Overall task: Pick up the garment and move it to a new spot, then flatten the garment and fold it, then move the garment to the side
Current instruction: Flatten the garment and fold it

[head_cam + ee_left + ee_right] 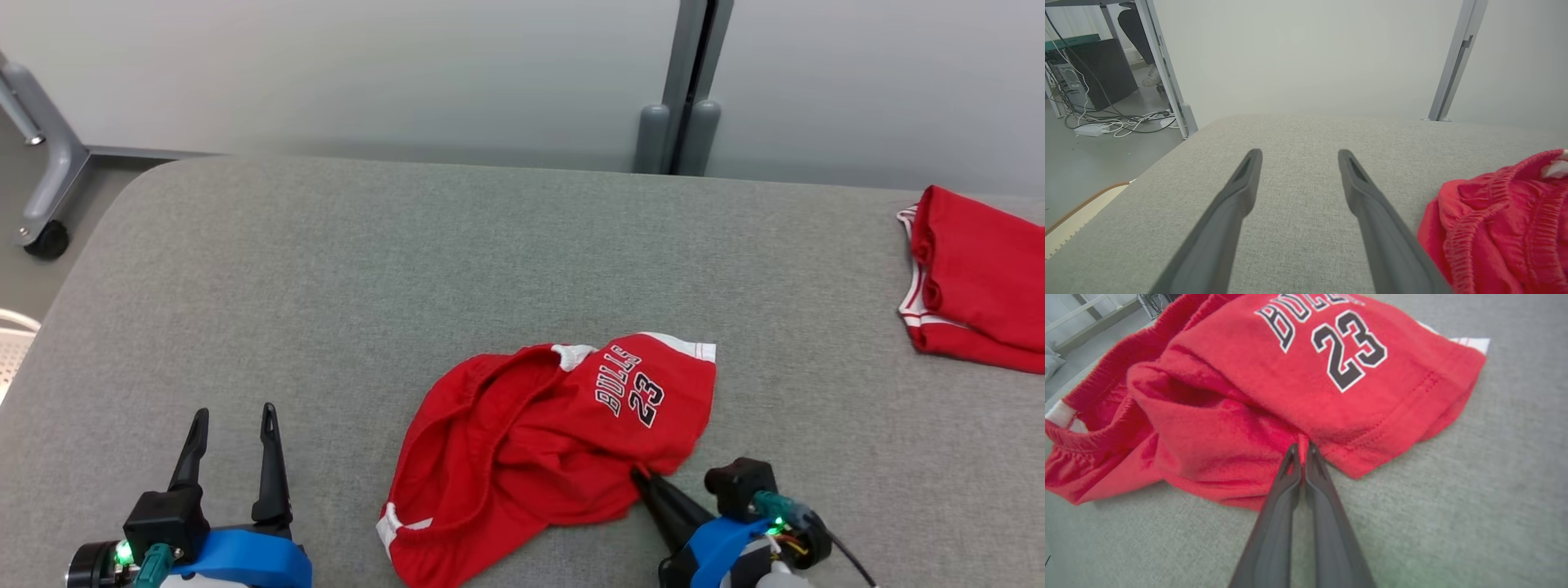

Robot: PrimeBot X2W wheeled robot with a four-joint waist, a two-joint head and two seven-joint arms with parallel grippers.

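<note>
The garment [539, 441] is a pair of red shorts with white trim and "BULLS 23" print, lying crumpled on the grey table near its front middle. My right gripper [641, 475] is at the garment's near right hem, and in the right wrist view the right gripper [1302, 447] is shut with a pinch of red fabric [1290, 416] between its tips. Off to the garment's left my left gripper [233, 416] stands open over bare table. In the left wrist view the left gripper [1298, 153] has nothing between its fingers, and the garment [1502, 224] lies to their right.
A second red piece of clothing [976, 282] lies folded at the table's right edge. The padded grey table [326, 269] has a rounded far left corner; beyond it stand a pale wall and a grey post [690, 90]. A castor leg [45, 237] stands on the floor at left.
</note>
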